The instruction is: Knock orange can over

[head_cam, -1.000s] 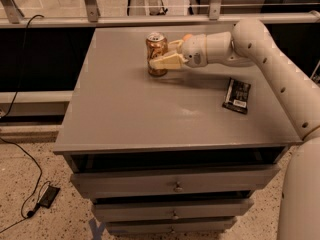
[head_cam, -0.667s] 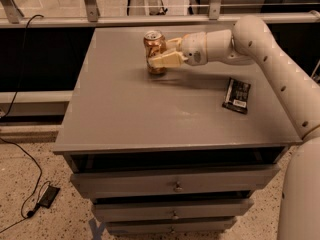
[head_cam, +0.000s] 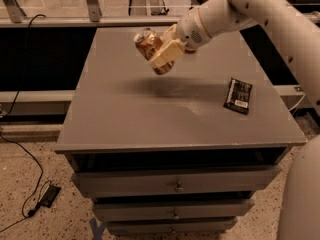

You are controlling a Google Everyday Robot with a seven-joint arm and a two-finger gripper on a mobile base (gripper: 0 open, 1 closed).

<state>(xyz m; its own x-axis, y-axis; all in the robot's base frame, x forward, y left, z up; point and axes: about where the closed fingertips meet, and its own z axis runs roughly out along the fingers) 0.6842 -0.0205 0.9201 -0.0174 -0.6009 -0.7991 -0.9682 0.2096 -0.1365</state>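
The orange can (head_cam: 148, 43) is a slim orange-gold drink can with a silver top. It is tilted, top toward the upper left, and held off the grey table (head_cam: 125, 114), with its shadow on the surface below. My gripper (head_cam: 161, 54) is shut on the can's lower half, one cream finger (head_cam: 169, 52) lying across its front. The white arm reaches in from the upper right.
A flat black snack packet (head_cam: 238, 96) lies on the table's right side. The table is a cabinet with drawers (head_cam: 175, 184) below. A railing runs behind it. A cable and adaptor (head_cam: 47, 195) lie on the floor at the left.
The can stood upright on the table with the gripper around it. Now it is tilted over to the left and raised off the surface, still held.
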